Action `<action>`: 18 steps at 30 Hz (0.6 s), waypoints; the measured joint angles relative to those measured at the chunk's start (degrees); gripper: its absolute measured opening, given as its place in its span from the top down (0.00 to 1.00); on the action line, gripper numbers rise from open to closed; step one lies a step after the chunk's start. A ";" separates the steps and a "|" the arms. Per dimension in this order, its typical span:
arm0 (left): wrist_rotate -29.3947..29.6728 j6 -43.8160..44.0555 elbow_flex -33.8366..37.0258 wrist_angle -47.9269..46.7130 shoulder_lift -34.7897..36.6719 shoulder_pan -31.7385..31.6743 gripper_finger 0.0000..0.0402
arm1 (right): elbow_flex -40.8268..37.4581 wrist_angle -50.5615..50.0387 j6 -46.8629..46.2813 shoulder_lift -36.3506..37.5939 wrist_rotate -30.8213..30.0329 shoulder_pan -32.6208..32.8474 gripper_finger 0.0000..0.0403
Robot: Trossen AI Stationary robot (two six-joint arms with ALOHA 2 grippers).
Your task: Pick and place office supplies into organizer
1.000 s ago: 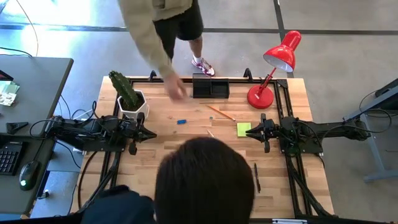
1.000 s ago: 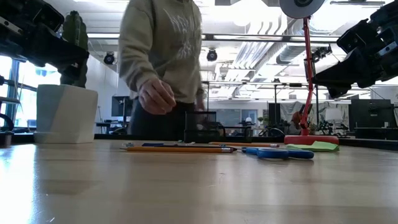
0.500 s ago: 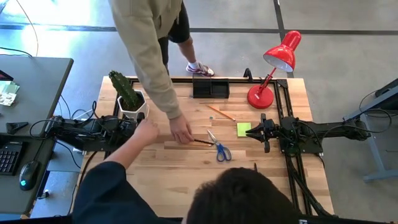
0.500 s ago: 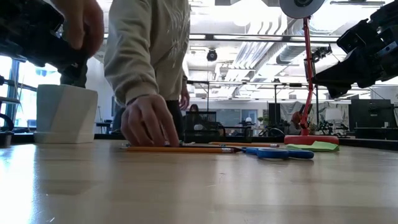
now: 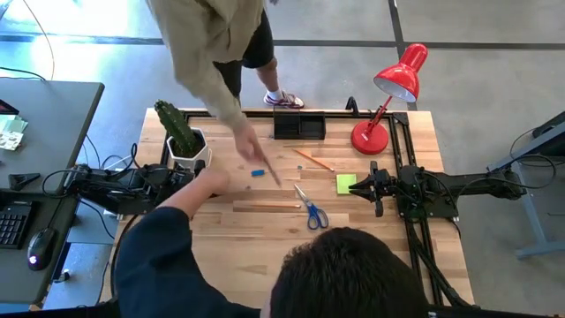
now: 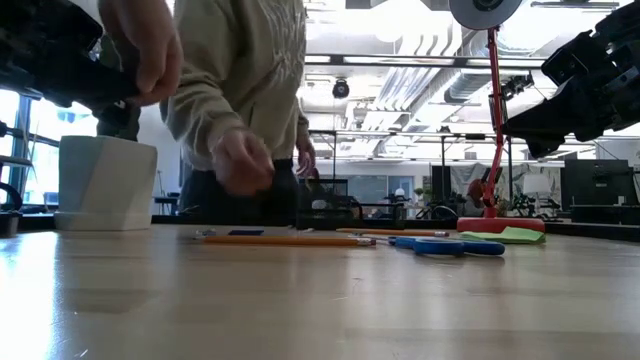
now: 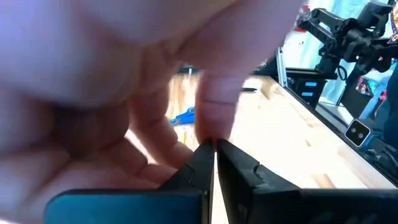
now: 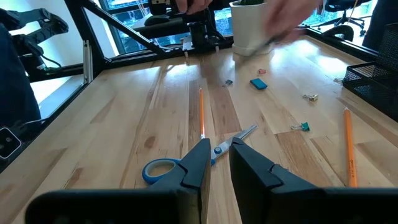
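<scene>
On the table lie blue-handled scissors [image 5: 311, 208] [image 8: 186, 163], an orange pencil [image 5: 265, 206] [image 8: 201, 112], a second pencil [image 5: 313, 160], a yellow-green sticky-note pad [image 5: 345, 183] and a small blue eraser [image 5: 257, 172]. The black organizer [image 5: 298, 124] stands at the far edge. My left gripper [image 7: 214, 146] is shut at the table's left, under a person's hand [image 5: 208, 183]. My right gripper [image 8: 219, 152] hovers at the right next to the pad. It is open by a narrow gap and holds nothing. My left gripper holds nothing of the task. A person's hand [image 7: 124, 106] is wrapped over its shut fingers from above, and a thumb [image 7: 214, 106] rests right at the fingertips.
A white pot with a cactus [image 5: 184, 141] stands far left, and a red desk lamp [image 5: 388, 97] stands far right. One person leans in from the far edge with an arm [image 5: 252, 150] over the table. Another person's head [image 5: 353, 274] hides the near edge. Small clips [image 8: 301, 127] lie about.
The person on the near side has put a hand on my left gripper. The person on the far side reached down to the pencil in the middle of the table, then drew the hand back toward the far edge. The pencil now lies flat.
</scene>
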State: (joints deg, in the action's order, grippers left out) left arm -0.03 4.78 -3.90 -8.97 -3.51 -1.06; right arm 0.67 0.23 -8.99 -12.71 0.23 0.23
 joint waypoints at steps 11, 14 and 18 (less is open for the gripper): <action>0.08 -0.02 -0.02 0.15 0.00 -0.05 0.97 | 0.02 0.00 0.00 -0.02 0.00 0.00 0.87; 0.02 -0.02 -0.02 0.01 0.00 -0.02 0.97 | 0.02 0.00 0.02 0.00 0.00 -0.02 0.87; -0.03 0.00 0.00 -0.19 -0.02 -0.01 0.97 | 0.02 0.00 0.00 0.00 0.00 0.00 0.87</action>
State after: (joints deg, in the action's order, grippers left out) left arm -0.06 4.78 -3.90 -9.17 -3.53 -1.07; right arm 0.69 0.23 -8.99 -12.71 0.23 0.23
